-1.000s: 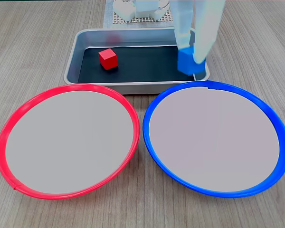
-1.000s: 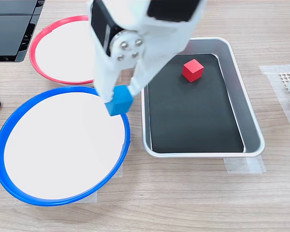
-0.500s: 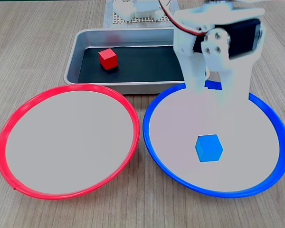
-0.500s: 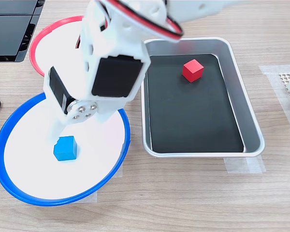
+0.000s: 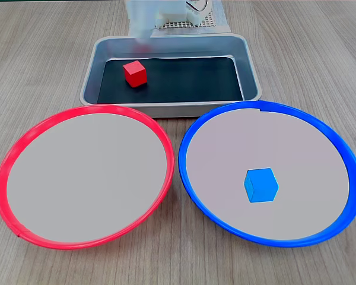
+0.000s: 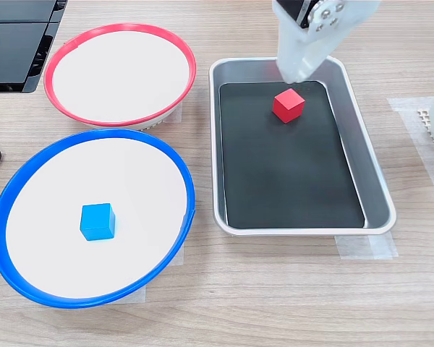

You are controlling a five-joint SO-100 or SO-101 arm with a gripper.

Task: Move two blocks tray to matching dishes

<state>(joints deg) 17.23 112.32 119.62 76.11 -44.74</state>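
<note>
The blue block (image 5: 261, 184) lies inside the blue-rimmed dish (image 5: 193, 181), toward its near side. The red block (image 6: 288, 105) sits on the black bottom of the tray (image 6: 381, 188). The red-rimmed dish (image 6: 65, 56) holds nothing. In a fixed view the end effector (image 6: 298, 72) hangs over the tray's far end just beside the red block, gripping nothing; its jaws are nearly closed. A black object (image 6: 14, 43) lies on the tabletop (image 6: 275, 303), and a white mesh pad (image 6: 430, 123) sits right of the tray.
</note>
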